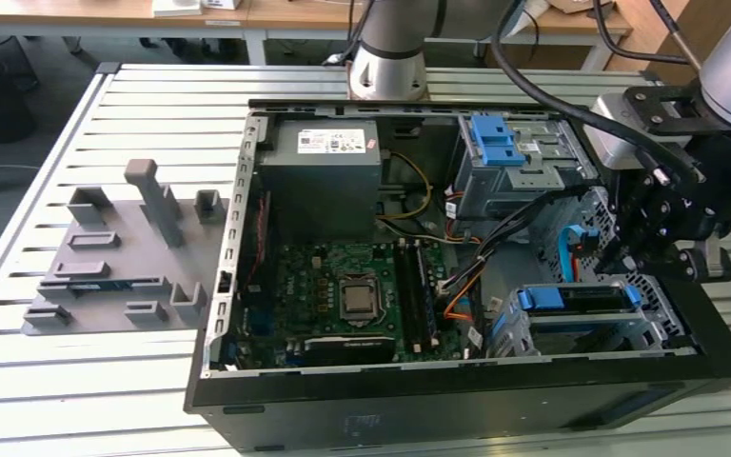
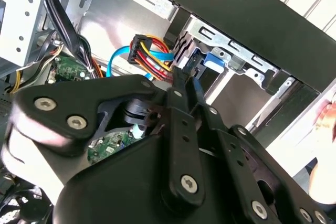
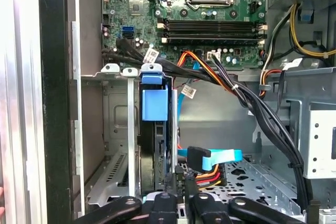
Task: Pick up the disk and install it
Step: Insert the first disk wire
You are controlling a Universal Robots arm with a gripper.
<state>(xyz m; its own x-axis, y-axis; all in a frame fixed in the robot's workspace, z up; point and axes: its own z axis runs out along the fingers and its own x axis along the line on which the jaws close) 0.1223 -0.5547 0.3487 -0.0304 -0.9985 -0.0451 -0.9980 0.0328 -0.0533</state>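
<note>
The disk (image 1: 578, 299) sits in the lower drive cage (image 1: 661, 322) at the front of the open computer case, on the exterior view's right, with its blue bracket on top. In the first wrist view the disk (image 3: 155, 103) stands edge-on in the cage slot. My gripper (image 1: 630, 255) hangs just behind the cage, over the cable ends. Its fingers (image 3: 164, 204) lie close together, part open, with nothing seen between them. A blue data cable with a black plug (image 3: 200, 156) and a bundle of coloured power wires (image 3: 206, 174) lie right by the fingertips. In the second wrist view my gripper (image 2: 181, 80) points at the blue bracket (image 2: 212, 60).
A grey power supply box (image 1: 327, 157) and an upper cage with a blue latch (image 1: 503, 143) stand at the back of the case. The motherboard (image 1: 353, 290) fills the middle. Black cables (image 3: 262, 114) cross beside the cage. A grey fixture (image 1: 118, 257) lies outside. A hand (image 2: 328, 121) shows by the case edge.
</note>
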